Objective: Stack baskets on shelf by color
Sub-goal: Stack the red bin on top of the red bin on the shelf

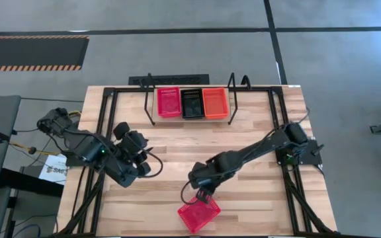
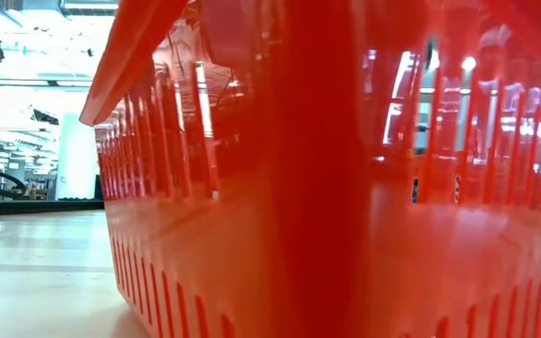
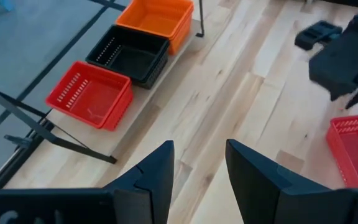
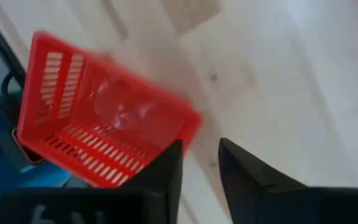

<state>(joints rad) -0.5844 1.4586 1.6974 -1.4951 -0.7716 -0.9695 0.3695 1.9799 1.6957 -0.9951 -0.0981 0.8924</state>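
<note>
Left of everything else, the left gripper (image 1: pixel 139 153) waits high over the wooden surface (image 1: pixel 177 142), its dark fingers (image 3: pixel 157 177) standing a little apart with nothing between them; the shelf lies well ahead of them. On that light wooden shelf with black wire uprights (image 1: pixel 220 119) sit three piles of plastic mesh baskets side by side: the red pile (image 1: pixel 169 102), the black pile (image 1: pixel 192 102) and the orange pile (image 1: pixel 215 102).

Further right, the right gripper (image 1: pixel 204 192) hangs just above the loose red mesh basket (image 1: pixel 199 215), which lies askew at the near edge of the surface, just beyond the fingertips. Those fingers (image 4: pixel 166 171) show a narrow gap and pinch nothing that I can see; the rim looks free of them.

To do this step well, I judge the fingers should straddle one wall of the loose basket squarely (not a corner, where thin mesh may twist out), close firmly, lift it level and carry it to the red pile ahead, lowering it straight so it nests rather than catching on a rim or a wire upright.

How many baskets each pile holds cannot be counted from above. The low view is filled by the red basket's wall, so neither gripper nor the shelf shows there. The right wrist view is smeared, and whether a fingertip touches the rim cannot be told.
</note>
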